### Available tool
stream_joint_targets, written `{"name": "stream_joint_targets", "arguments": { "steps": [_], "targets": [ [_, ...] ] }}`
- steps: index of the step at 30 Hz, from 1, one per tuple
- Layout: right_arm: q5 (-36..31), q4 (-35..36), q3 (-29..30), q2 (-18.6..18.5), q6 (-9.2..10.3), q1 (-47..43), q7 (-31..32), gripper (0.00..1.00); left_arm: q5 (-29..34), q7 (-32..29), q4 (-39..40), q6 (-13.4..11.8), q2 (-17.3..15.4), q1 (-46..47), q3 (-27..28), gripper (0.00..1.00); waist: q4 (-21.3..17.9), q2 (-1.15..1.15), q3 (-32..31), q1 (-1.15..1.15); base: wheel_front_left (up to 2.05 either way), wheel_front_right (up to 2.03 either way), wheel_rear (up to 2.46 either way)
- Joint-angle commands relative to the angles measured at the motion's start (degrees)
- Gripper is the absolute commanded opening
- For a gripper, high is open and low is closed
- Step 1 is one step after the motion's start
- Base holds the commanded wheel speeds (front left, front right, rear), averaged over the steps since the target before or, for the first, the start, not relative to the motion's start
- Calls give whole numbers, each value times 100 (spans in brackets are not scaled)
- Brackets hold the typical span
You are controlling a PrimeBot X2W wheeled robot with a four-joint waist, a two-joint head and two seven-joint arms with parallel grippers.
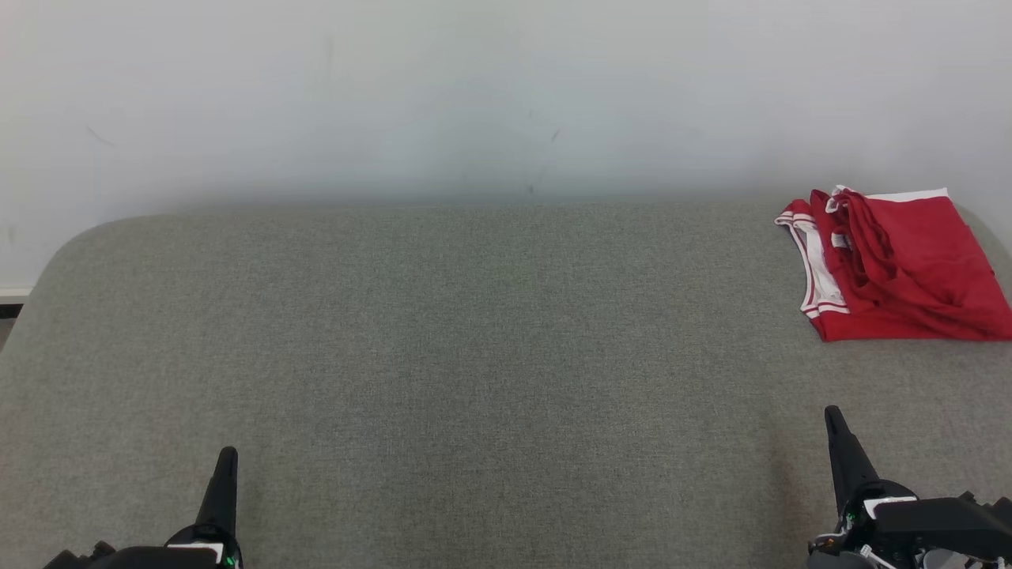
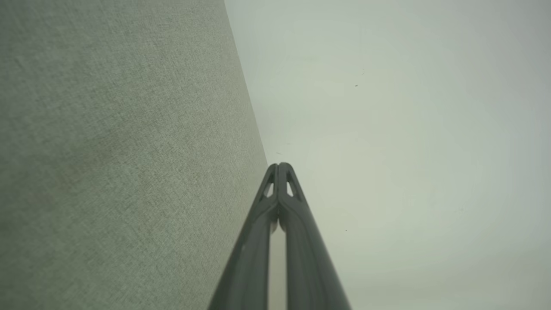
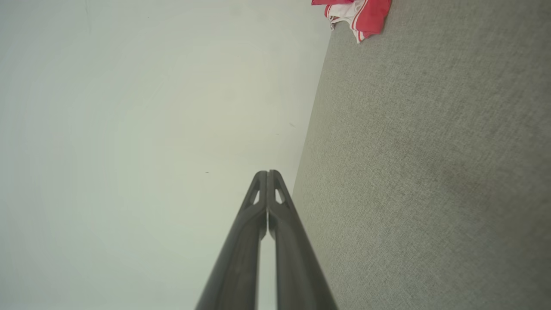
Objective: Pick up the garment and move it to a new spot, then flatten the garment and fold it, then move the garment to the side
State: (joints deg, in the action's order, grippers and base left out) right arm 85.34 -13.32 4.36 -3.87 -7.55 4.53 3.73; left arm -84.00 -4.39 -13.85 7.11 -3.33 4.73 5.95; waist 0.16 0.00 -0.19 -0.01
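A red garment [image 1: 901, 269] with white trim lies folded in a loose stack at the far right of the grey fabric surface [image 1: 474, 356]; a corner of the garment [image 3: 359, 15] shows at the top of the right wrist view. My left gripper [image 1: 227, 458] rests at the lower left, shut and empty, its fingertips [image 2: 280, 165] pressed together. At the lower right my right gripper [image 1: 832, 415] is shut on nothing, well short of the garment, and its tips [image 3: 267, 173] meet too.
A pale wall [image 1: 506, 95] rises behind the surface's far edge. The surface's far left corner [image 1: 87, 229] is rounded. A wide stretch of bare grey fabric lies between the two grippers.
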Motion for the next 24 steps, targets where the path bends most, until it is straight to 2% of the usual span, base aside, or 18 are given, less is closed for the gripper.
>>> {"name": "stream_joint_targets", "arguments": {
  "steps": [1,24],
  "targets": [
    [113,4,28,3,10,60,32,0,-122,-30,-2,34,11,86,26,0,-1,0,3,1,0,0,0],
    [793,-73,128,32,12,186,213,0,-853,-230,-28,47,54,185,72,0,-16,0,37,1,0,0,0]
  ]
}}
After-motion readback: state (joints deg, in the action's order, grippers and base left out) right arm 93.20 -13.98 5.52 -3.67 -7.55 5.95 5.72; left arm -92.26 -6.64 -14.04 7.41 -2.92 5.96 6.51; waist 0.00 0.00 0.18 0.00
